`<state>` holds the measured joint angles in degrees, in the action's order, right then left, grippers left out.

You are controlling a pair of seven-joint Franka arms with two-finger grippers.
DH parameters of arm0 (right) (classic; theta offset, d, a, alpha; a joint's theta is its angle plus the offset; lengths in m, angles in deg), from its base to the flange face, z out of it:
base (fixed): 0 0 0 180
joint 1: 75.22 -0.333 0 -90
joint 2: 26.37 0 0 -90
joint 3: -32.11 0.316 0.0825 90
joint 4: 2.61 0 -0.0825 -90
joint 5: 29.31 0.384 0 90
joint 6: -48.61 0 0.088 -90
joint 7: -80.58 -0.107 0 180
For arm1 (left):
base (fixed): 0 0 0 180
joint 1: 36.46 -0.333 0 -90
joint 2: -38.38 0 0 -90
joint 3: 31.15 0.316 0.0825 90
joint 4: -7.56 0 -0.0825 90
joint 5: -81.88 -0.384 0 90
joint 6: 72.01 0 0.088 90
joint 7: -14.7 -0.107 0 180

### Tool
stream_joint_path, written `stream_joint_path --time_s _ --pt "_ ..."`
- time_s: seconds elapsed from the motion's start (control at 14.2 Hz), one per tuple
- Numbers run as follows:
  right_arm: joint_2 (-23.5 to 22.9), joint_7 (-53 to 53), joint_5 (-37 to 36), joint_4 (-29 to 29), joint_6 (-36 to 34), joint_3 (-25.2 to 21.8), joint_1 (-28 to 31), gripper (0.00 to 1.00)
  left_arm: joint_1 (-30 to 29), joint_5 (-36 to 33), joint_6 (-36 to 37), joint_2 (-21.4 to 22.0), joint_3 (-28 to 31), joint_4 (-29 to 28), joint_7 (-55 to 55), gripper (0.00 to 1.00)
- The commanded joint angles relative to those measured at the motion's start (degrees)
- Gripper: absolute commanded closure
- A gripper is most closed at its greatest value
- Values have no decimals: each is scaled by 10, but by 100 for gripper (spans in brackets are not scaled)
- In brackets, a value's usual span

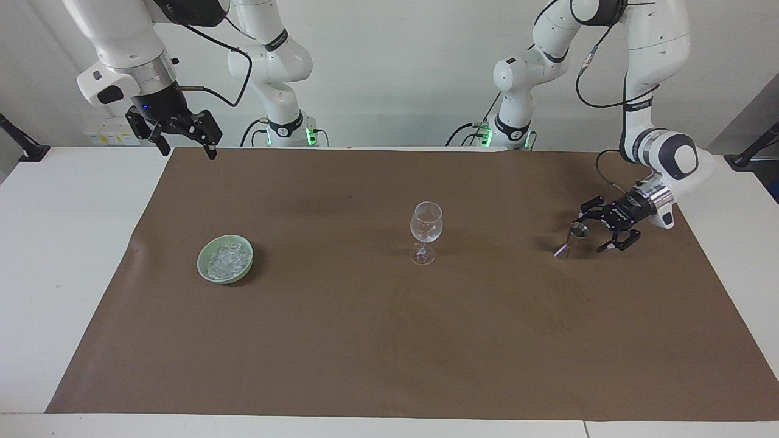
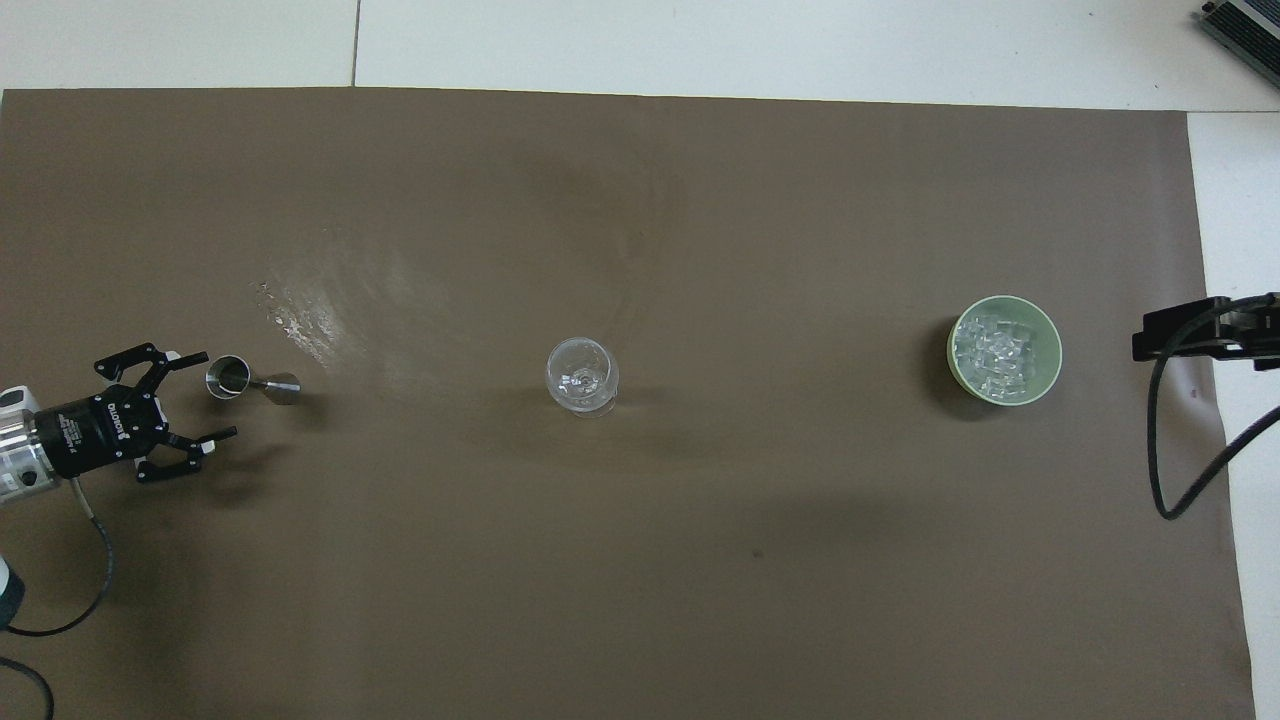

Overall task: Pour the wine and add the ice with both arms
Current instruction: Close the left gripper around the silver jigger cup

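A matt brown paper-like sheet (image 1: 365,340), smooth but for a glossy streak, is spread over the white bench (image 1: 67,243). A polished metal jigger (image 1: 571,239) and a clear wine glass (image 1: 425,230) are set on it, while glassy ice (image 1: 226,260) is heaped in a smooth, pale green glazed bowl (image 1: 206,272).
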<state>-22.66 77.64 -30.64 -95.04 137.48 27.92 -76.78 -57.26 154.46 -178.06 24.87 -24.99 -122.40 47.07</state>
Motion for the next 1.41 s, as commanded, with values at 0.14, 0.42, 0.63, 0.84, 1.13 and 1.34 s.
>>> stream_joint_path --time_s 0.14,0.42,0.63,0.84,1.13,1.34 --pt "11 14 1 -11 -4 1 2 0 7 64 -14 22 -6 -44 -38 0" --pt "11 14 2 -11 -4 1 2 0 11 90 -14 16 -6 -45 -41 0" --pt "11 14 1 -11 -4 1 2 0 14 106 -14 13 -7 -51 -42 0" --pt "11 14 2 -11 -4 1 2 0 18 142 -13 10 -7 -70 -57 0" --pt "11 14 1 -11 -4 1 2 0 18 176 -5 -8 -8 -75 -75 0" --pt "11 14 2 -11 -4 1 2 0 17 191 8 -25 -8 -74 -97 0"
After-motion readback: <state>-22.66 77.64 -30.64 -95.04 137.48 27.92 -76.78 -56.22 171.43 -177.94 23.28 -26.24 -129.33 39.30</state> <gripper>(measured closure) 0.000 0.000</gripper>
